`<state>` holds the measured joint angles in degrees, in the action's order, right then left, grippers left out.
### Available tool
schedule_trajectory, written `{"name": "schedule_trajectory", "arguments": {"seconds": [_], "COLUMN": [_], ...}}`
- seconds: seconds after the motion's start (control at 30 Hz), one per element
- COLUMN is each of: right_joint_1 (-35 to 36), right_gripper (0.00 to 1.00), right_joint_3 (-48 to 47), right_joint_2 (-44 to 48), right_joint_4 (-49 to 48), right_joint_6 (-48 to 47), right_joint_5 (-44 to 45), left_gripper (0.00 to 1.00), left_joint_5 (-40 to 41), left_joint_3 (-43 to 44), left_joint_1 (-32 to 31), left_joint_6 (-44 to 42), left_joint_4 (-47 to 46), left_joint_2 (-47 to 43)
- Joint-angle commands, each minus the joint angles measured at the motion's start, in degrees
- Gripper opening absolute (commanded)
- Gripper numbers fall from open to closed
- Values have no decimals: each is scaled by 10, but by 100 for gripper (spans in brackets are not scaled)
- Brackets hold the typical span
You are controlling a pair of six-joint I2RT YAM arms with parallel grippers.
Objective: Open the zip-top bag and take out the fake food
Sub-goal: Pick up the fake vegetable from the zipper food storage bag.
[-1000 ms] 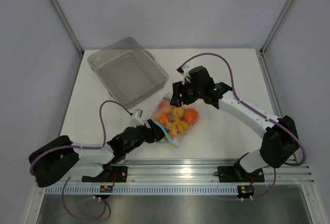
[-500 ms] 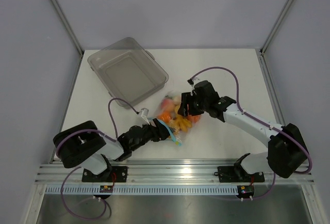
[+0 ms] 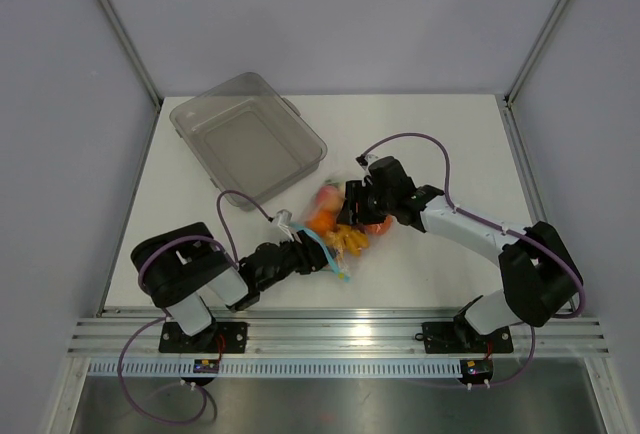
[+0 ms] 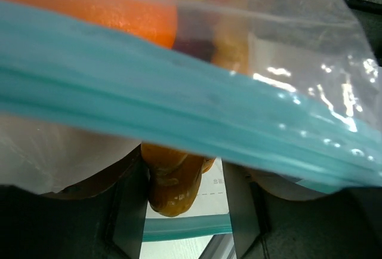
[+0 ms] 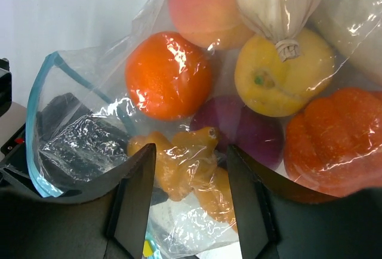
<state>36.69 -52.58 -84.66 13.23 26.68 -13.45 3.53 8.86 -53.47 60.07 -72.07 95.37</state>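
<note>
Since a second earlier, my left arm's bulky elbow had swung in from the table's left edge toward the middle. The right gripper (image 3: 352,216) had dropped from beyond the bag (image 5: 83,139) to sit right over it. The tub (image 3: 245,139) had not shifted.

The bag lay on the white table (image 3: 430,134) between the two arms, just near of the tub's right corner, with the food (image 5: 169,75) packed inside. Through the plastic in the right wrist view I saw an orange fruit, a peach (image 5: 203,5) above it, a yellow fruit (image 5: 280,74) and a white bulb (image 5: 280,2). There was also a purple piece (image 5: 239,125), a ribbed orange one (image 5: 334,139) and a lumpy yellow-orange piece (image 5: 185,163).

The right gripper's fingers (image 5: 131,193) stood apart above that lumpy piece, clamping nothing I could see.

The left gripper (image 3: 318,256) was at the bag's near-left end, against the zip strip (image 4: 179,110). In the left wrist view the strip ran across, blurred and very close to the lens. Below it the fingers (image 4: 125,211) were apart, with an orange piece in the gap touching the left one. I could not tell whether they pinched the plastic. From the right wrist view the strip curved round the bag's left edge, and that mouth looked partly parted.
</note>
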Motion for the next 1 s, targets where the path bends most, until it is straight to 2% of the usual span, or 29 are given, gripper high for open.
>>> {"name": "schedule_trajectory", "arguments": {"seconds": [0.0, 0.43, 0.63, 0.73, 0.8, 0.97], "right_joint_1": [-2, -2, -3, -3, -3, -6], "right_gripper": [57, 45, 25, 11, 6, 3], "right_joint_3": [-9, -15, -23, -27, -26, -28], "right_joint_2": [-1, -9, -24, -27, -26, -25], "right_joint_4": [-22, -22, -19, -16, -15, -9], "right_joint_6": [6, 3, 1, 0, 0, -5], "right_joint_5": [-20, 4, 13, 22, 27, 53], "left_gripper": [47, 25, 22, 22, 21, 20], "left_joint_5": [6, 11, 10, 10, 9, 3], "left_joint_3": [5, -24, -32, -37, -39, -43], "left_joint_1": [4, 4, 4, 4, 4, 4], "left_joint_6": [-14, -11, -7, -7, -5, 0], "left_joint_4": [-129, -138, -128, -118, -107, -64], "left_joint_2": [-10, -36, -50, -62, -71, -104]}}
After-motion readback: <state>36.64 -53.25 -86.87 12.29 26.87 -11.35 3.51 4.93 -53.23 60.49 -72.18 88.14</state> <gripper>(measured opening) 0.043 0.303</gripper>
